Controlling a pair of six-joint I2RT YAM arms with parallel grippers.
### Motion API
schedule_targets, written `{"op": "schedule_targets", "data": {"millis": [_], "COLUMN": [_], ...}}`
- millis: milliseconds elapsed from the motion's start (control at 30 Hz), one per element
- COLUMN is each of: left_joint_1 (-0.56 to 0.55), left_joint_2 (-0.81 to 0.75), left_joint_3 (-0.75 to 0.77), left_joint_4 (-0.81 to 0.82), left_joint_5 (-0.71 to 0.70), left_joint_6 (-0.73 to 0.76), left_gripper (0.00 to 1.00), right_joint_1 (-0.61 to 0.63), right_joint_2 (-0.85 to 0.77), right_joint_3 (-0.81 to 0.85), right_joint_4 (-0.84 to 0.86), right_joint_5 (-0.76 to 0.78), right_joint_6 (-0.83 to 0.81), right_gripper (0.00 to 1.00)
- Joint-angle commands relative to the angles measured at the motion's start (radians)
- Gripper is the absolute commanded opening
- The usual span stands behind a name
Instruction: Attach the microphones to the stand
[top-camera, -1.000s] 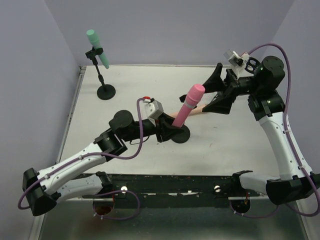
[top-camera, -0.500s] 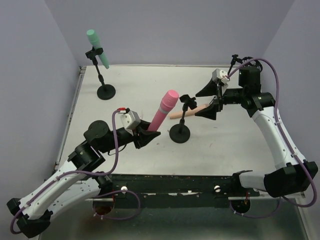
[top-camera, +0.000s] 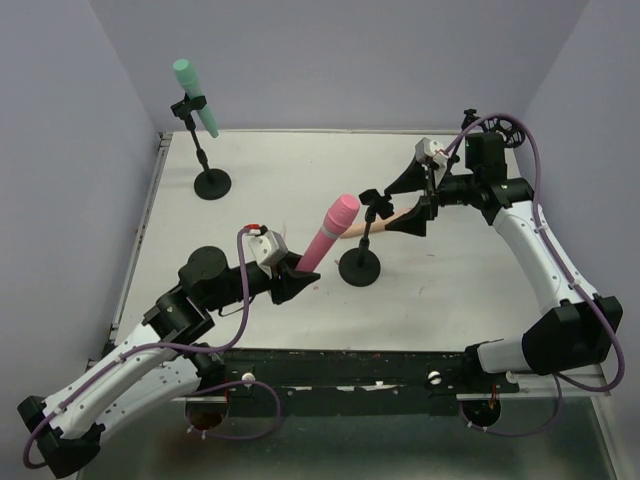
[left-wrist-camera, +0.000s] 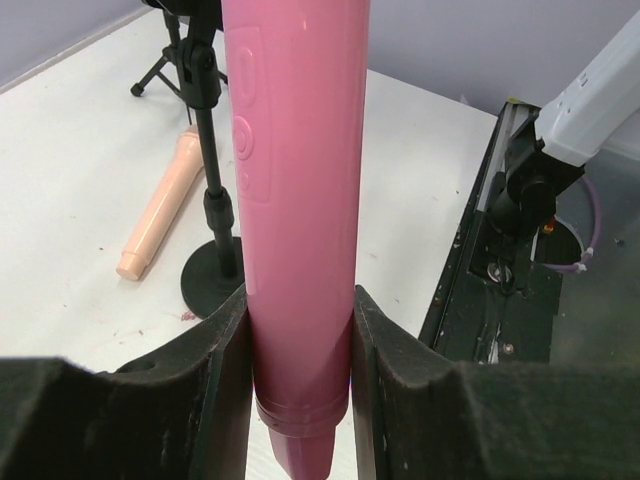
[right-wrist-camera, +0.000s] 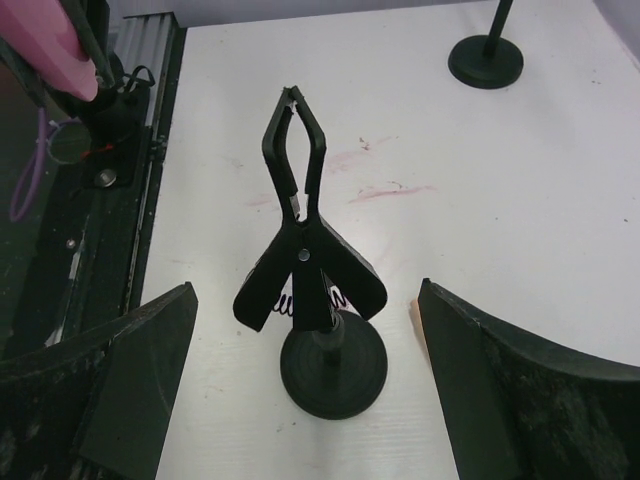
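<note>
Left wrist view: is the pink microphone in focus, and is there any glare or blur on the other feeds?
Left wrist: pink microphone sharp, its moulded buttons readable, only a soft sheen; the left tool's fingers are dark and featureless. Right wrist: clip stand crisp, table bright but not blown out. Top external: even light, faint shadows, no motion blur.

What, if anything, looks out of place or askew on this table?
The peach microphone lies flat on the table beside the near stand, whose clip is empty. Faint pinkish smears mark the tabletop near it. Nothing looks spilled or broken.
</note>
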Motion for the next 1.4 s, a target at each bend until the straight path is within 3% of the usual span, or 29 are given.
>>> {"op": "schedule_targets", "data": {"millis": [0,633,767,1000,1133,1367], "left_joint_1": [0.006,0.130,0.142,0.175,0.198,0.210], "left_joint_2": [0.009,0.199,0.241,0.353,0.408,0.485], "left_joint_3": [0.003,0.125,0.149,0.241,0.293,0.335], "left_joint_4": [0.062,0.116,0.125,0.101,0.092,0.131], "left_joint_5": [0.013,0.154,0.173,0.239,0.266,0.357], "left_joint_6": [-0.008,0.032,0.043,0.089,0.106,0.109], "left_gripper": [0.05,0.04,0.04,0.04,0.04,0.04], "right_joint_1": [0.004,0.029,0.029,0.029,0.029,0.029], "right_joint_2": [0.020,0.043,0.046,0.020,0.009,0.012], "right_joint_3": [-0.031,-0.011,-0.008,-0.042,-0.053,-0.057], "right_joint_4": [0.120,0.055,0.060,0.109,0.118,0.120], "right_joint_5": [-0.067,-0.125,-0.128,-0.149,-0.146,-0.156], "right_joint_6": [0.113,0.018,0.016,0.042,0.039,0.038], "right_gripper": [1.00,0.87,0.76,0.37,0.30,0.28]}}
